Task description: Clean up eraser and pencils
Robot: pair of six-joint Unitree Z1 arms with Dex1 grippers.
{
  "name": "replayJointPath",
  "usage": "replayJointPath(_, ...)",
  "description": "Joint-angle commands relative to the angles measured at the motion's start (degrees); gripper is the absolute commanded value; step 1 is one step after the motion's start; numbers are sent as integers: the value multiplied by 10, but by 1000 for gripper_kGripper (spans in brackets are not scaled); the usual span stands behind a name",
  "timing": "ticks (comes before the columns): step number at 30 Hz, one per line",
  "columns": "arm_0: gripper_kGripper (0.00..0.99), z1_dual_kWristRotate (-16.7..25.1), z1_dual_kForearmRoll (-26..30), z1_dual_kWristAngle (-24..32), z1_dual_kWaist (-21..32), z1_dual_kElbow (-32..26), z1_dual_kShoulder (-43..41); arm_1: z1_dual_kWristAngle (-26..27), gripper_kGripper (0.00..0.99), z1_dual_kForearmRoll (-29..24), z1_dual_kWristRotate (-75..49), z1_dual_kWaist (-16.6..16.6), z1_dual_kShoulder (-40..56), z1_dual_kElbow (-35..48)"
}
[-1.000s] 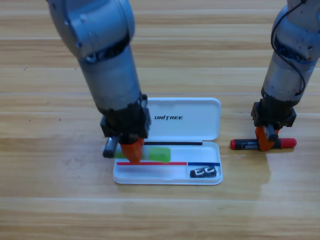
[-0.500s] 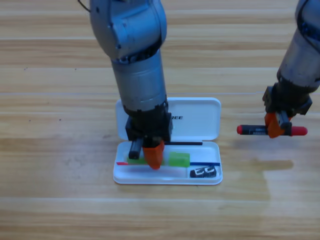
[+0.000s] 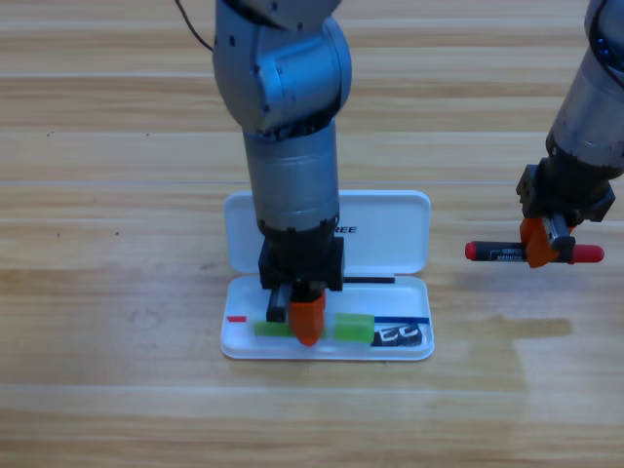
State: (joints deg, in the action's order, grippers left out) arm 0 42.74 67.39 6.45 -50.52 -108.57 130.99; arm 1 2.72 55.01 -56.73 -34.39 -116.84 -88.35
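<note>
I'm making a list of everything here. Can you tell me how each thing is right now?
White case: open, lid back.
Green pencil: held in the left gripper, just above the case's tray.
Eraser: lying in the tray's right end.
Red pencil: level, lifted off the table, held in the right gripper.

A light green pencil point(image 3: 341, 328) is held just above a white case with a black, white-marked eraser point(image 3: 400, 336) in it; a red, black-banded pencil point(image 3: 497, 253) hangs above the wood-grain surface point(image 3: 117, 292).
</note>
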Motion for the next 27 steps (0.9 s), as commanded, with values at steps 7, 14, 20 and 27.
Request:
replayJointPath(7, 0, -2, 14, 2, 32, -8, 33, 4, 0, 7, 4, -1, 16, 12)
replayJointPath(14, 0, 1, 24, 1, 42, -14, 32, 4, 0, 7, 5, -2, 17, 12)
replayJointPath(20, 0, -1, 23, 4, 41, -10, 35, 3, 0, 8, 5, -2, 21, 13)
replayJointPath(27, 0, -12, 23, 9, 41, -9, 40, 3, 0, 9, 5, -2, 24, 14)
